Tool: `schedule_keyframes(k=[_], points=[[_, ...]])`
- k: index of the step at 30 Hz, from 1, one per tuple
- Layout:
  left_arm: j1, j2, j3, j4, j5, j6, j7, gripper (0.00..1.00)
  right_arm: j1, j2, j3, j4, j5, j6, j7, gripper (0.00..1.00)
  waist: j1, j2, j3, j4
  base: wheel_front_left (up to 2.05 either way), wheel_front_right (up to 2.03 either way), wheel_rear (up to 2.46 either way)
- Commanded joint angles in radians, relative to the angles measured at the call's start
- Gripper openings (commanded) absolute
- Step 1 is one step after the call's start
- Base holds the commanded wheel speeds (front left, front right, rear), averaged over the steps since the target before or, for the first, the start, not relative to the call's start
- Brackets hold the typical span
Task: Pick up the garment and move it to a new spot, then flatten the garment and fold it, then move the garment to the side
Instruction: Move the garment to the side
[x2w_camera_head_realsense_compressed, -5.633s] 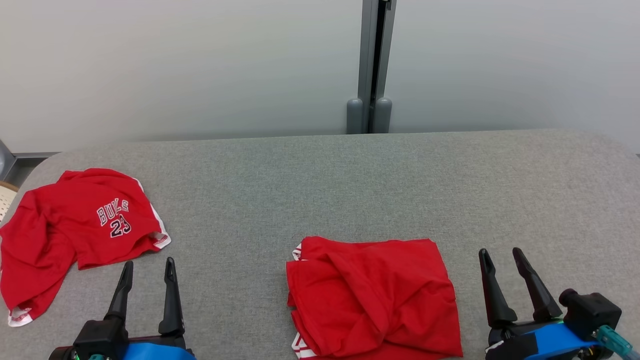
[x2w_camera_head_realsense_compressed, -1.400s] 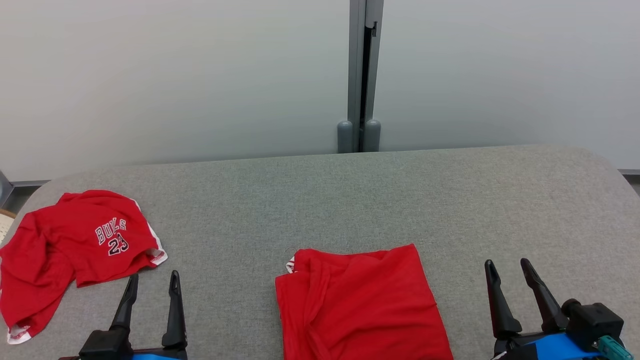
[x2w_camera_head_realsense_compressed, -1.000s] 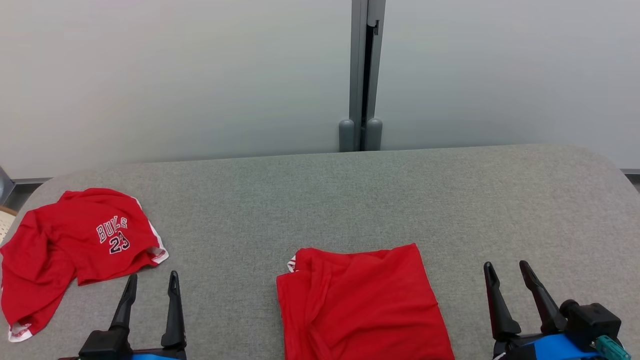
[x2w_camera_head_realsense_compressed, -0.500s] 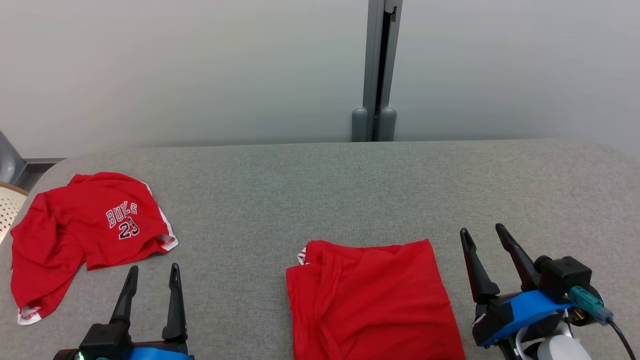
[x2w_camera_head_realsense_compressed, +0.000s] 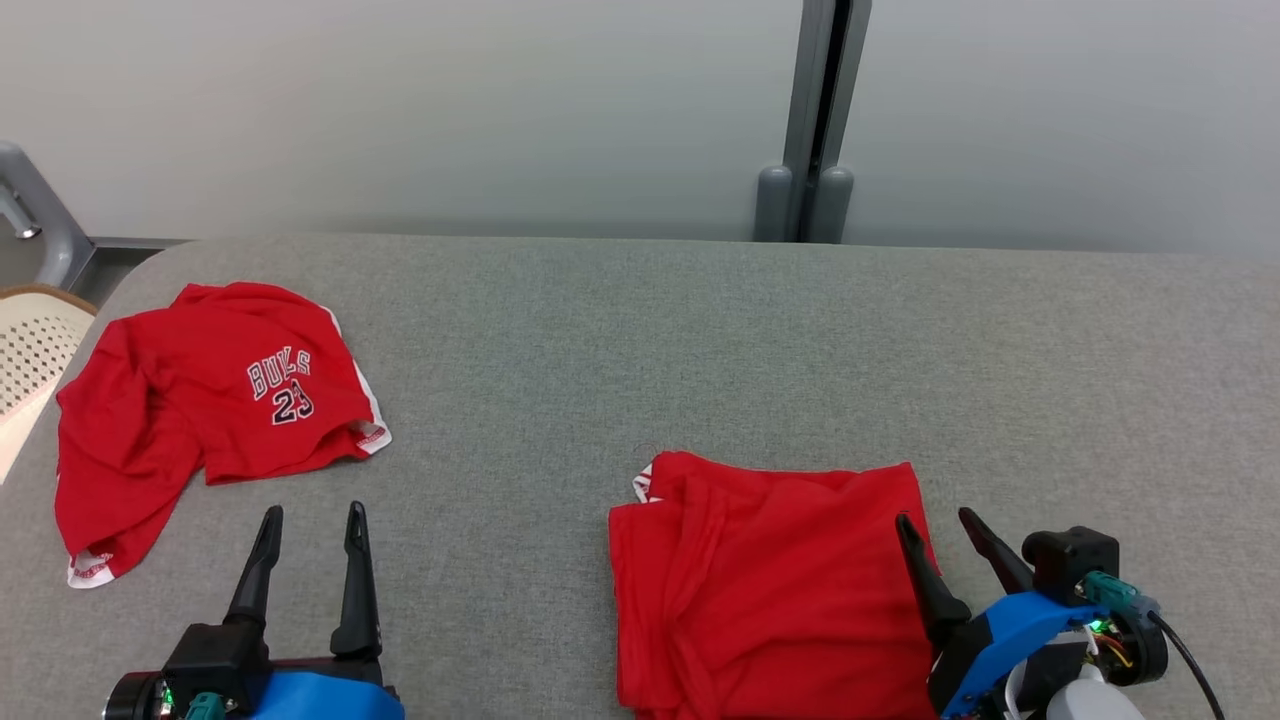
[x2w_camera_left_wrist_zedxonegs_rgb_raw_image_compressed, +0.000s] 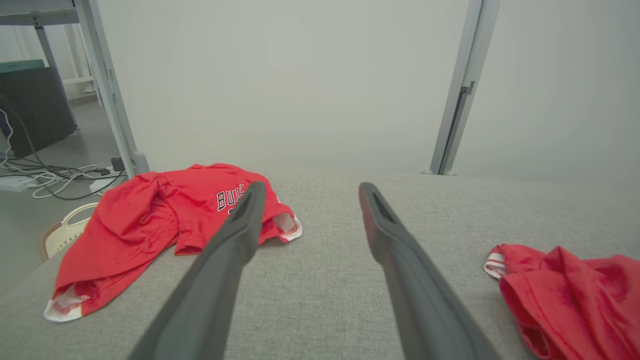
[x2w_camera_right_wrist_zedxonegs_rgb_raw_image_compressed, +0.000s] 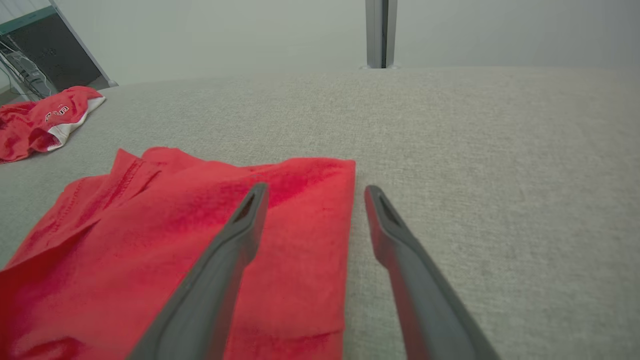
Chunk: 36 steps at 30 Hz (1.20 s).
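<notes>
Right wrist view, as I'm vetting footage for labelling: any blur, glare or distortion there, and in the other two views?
Right wrist view: right end effector soft near the bottom edge, weave of the folded garment sharp; left wrist view: left end effector equally soft, frame posts splay, wide-angle; head view: even light, no glare, jersey print crisp.

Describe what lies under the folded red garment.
The grey fabric tabletop shows around the folded red garment. Anything beneath its layers is covered, but white trim peeks out.
</notes>
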Motion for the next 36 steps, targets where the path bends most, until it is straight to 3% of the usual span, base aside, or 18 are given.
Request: schedule_keyframes(k=[1,17,18,19,27,36], points=[[-0.020,0.001,-0.002,-0.003,-0.001,0.001,-0.005,1.00,-0.021,-0.006,0.001,0.026,0.002,0.000,-0.008,1.00,-0.0001,0.0000,0.017,0.014,0.00,0.00,0.00],[-0.040,-0.002,0.001,0.008,-0.002,-0.003,-0.005,1.00,-0.019,0.020,0.065,0.234,0.063,0.000,-0.040,1.00,-0.0001,0.0000,0.046,0.034,0.00,0.00,0.00],[-0.040,-0.003,-0.001,0.009,-0.002,-0.003,-0.005,1.00,-0.022,0.022,0.076,0.237,0.069,0.000,-0.041,0.24,-0.0001,0.0000,0.046,0.032,0.00,0.00,0.00],[-0.042,-0.004,-0.001,0.009,-0.004,-0.003,-0.005,1.00,-0.028,0.023,0.084,0.235,0.077,0.000,-0.048,0.00,-0.0001,0.0000,0.046,0.031,0.00,0.00,0.00],[-0.044,-0.009,0.001,-0.006,-0.012,0.000,-0.005,1.00,-0.102,-0.036,0.074,0.219,0.110,-0.001,-0.095,0.00,-0.0001,0.0000,0.066,0.007,0.00,0.00,0.00],[-0.078,-0.014,-0.004,-0.035,-0.017,0.001,-0.005,1.00,-0.155,-0.132,-0.015,0.185,0.123,0.000,-0.118,0.00,-0.0001,0.0000,0.160,-0.095,0.00,0.00,0.00]])
